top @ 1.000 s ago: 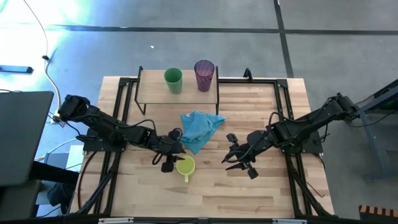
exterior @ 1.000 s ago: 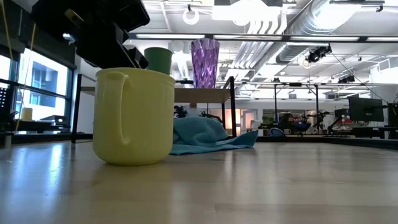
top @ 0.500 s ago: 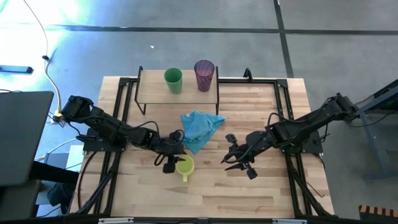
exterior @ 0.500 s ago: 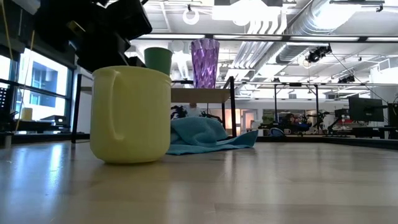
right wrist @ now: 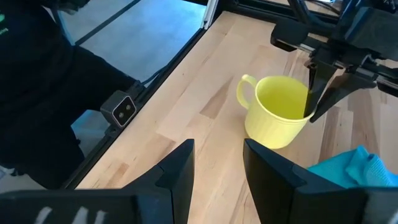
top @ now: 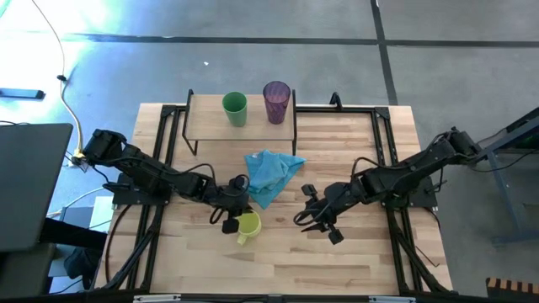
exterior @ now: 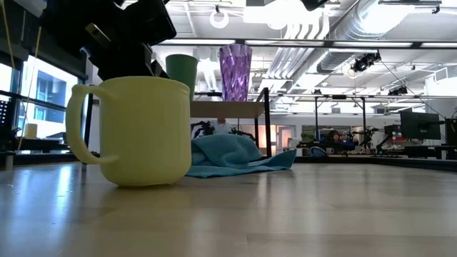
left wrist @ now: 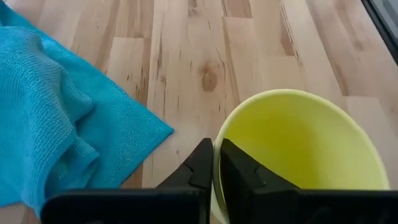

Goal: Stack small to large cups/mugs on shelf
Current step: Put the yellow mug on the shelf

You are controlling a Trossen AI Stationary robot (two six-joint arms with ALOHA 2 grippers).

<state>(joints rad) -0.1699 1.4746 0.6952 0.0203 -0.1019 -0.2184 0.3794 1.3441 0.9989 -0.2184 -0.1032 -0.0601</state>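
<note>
On the shelf (top: 210,128), cup (top: 235,108) left of tumbler (top: 276,101); cloth (top: 271,174) before the shelf, mug (top: 248,225) farther forward.

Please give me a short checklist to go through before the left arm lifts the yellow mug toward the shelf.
1. Left gripper pinches the yellow mug rim, one finger inside and one outside: ok.
2. Mug upright on the table: ok.
3. Blue cloth apart from the mug: ok.
4. Right gripper open, off to the side: ok.
5. Shelf has bare board beside the green cup and purple tumbler: ok.
6. Grip firm enough to lift: cannot tell.
</note>
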